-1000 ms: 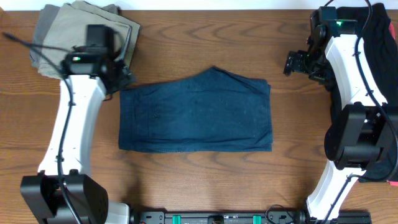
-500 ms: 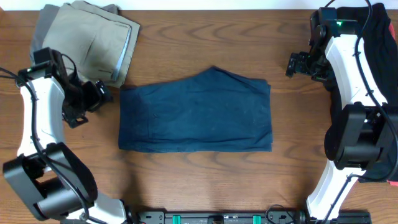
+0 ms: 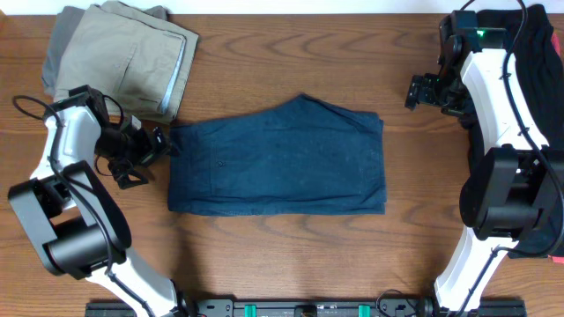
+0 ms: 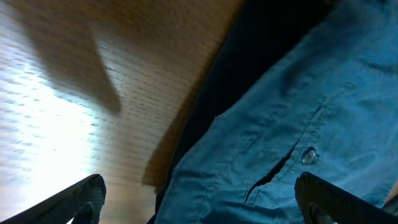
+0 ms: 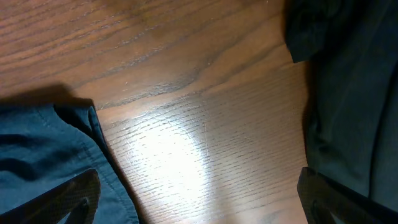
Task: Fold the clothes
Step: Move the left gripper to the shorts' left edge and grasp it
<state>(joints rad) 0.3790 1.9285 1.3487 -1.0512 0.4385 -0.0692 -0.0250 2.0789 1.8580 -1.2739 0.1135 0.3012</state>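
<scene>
Shorts, navy-blue (image 3: pixel 278 167), one: folded flat into a rectangle at centre of table (image 3: pixel 264 255), button showing in left wrist view. Khaki shorts (image 3: pixel 132 57), one, on grey garment (image 3: pixel 57 44), one, upper left. Black garment (image 3: pixel 546 53), one, right edge. Left tool (image 3: pixel 157 151) just beside the navy pair's left edge, right tool (image 3: pixel 414 91) at upper right: both spread wide, holding nothing.

The table (image 3: pixel 291 62) under me was brown wood with a strong grain, smooth and varnished enough to throw bright glare in both wrist views. The navy shorts (image 3: pixel 278 158) were matt woven cloth, denim-like, with stitched seams and one small shiny button (image 4: pixel 307 155). The khaki shorts (image 3: pixel 123 62) were a flat, matt, cotton-like weave. The black garment (image 5: pixel 348 93) was soft, dull cloth. My right arm (image 3: pixel 498 88) had a smooth white plastic-looking shell with black joints.
</scene>
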